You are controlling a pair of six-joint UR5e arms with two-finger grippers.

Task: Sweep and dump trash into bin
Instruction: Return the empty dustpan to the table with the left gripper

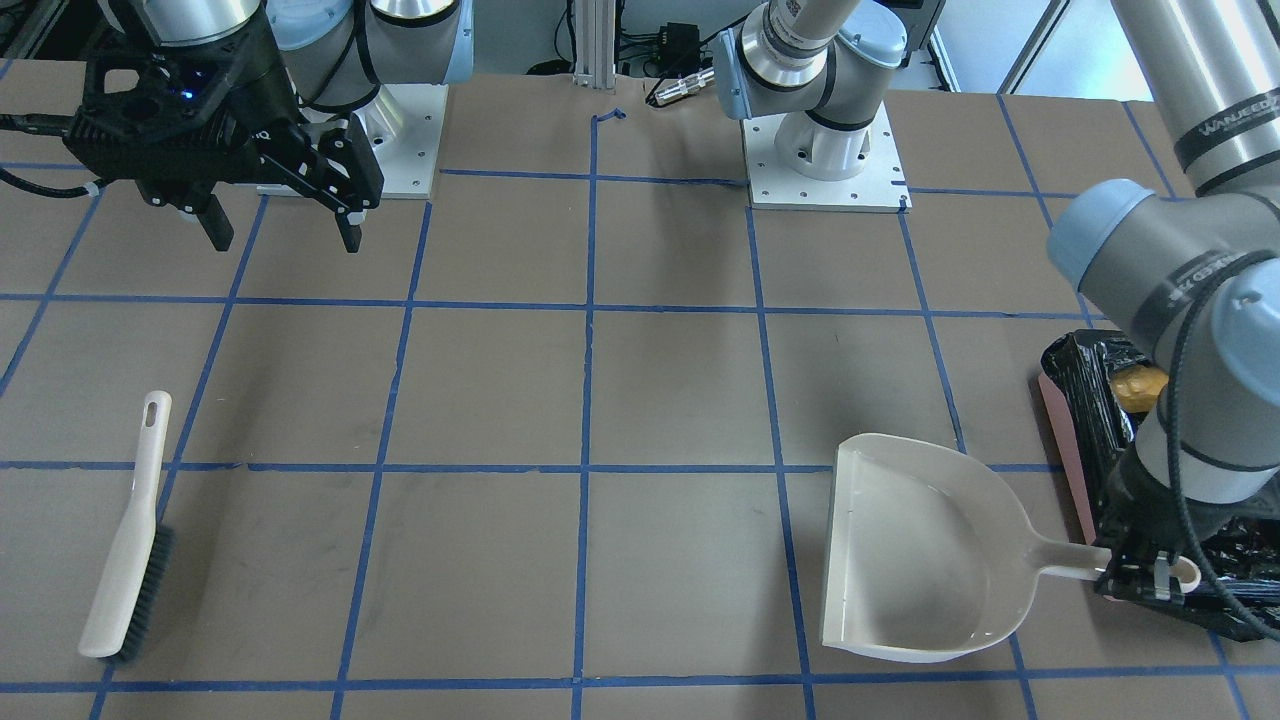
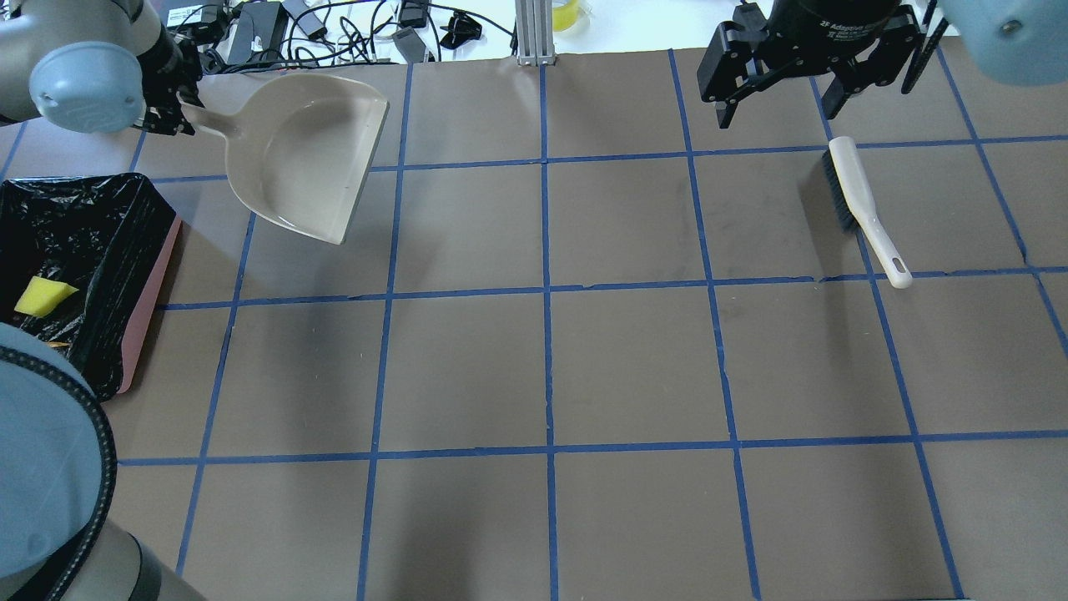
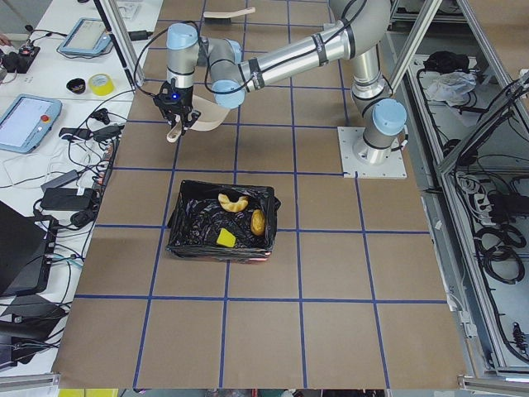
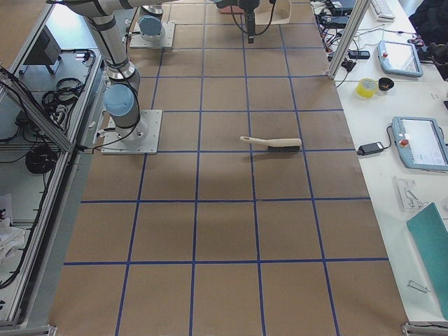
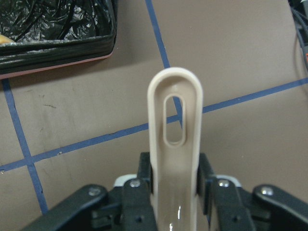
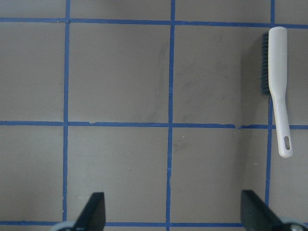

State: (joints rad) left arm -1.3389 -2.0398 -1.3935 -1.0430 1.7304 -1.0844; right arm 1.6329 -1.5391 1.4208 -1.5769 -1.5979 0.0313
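The bin (image 2: 158,275) is pinkish with a black bag liner and stands at the table's left end. The trash lies inside it: a croissant-like piece (image 3: 233,201), a potato-like lump (image 3: 258,221) and a yellow sponge wedge (image 3: 225,238). The sponge (image 2: 42,295) also shows in the overhead view, and the lump (image 1: 1138,385) in the front view. My left gripper (image 5: 175,192) is shut on the handle of the empty beige dustpan (image 2: 309,150), just beyond the bin. My right gripper (image 1: 280,225) is open and empty, above the table near the brush.
A beige hand brush (image 2: 863,204) with dark bristles lies on the table on my right side, also in the right wrist view (image 6: 276,86). Blue tape lines grid the brown tabletop. Cables and devices lie past the far edge (image 2: 334,25).
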